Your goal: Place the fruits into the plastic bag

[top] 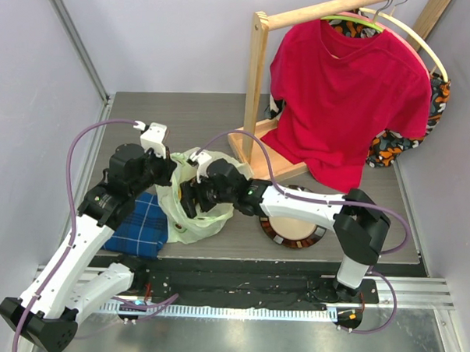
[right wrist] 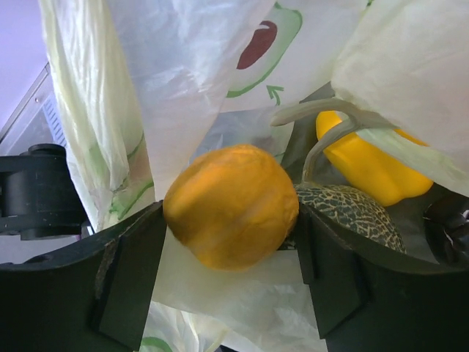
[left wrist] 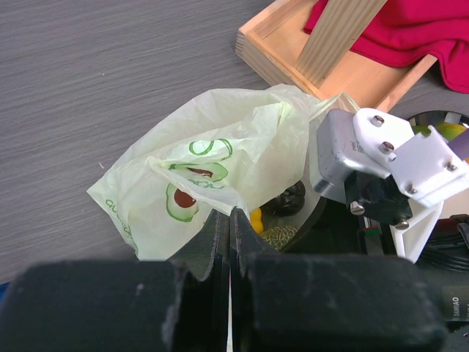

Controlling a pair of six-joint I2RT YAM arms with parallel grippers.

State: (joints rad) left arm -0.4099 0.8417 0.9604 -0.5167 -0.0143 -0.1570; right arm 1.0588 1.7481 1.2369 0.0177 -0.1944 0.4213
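Right fingers (right wrist: 124, 286) bracket our orange (right wrist: 231, 205) above melon (right wrist: 352, 213) and pepper (right wrist: 366, 165) inside the bag (right wrist: 183, 66); clamped or loose, we cannot tell. Left fingers (left wrist: 209, 242), together, pinch the bag's rim. From above, it sits near-left on the table (top: 191, 116): release low, mouth held wide.

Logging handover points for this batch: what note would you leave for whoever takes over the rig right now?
Left gripper: shut on the rim of the plastic bag, holding it up.
Right gripper: at the bag mouth with a small orange between its fingers; gripped or released, unclear.
Done: melon and yellow pepper are in the bag.
Left: get the orange in, then check the plate, partly hidden by the right arm, for remaining fruit.
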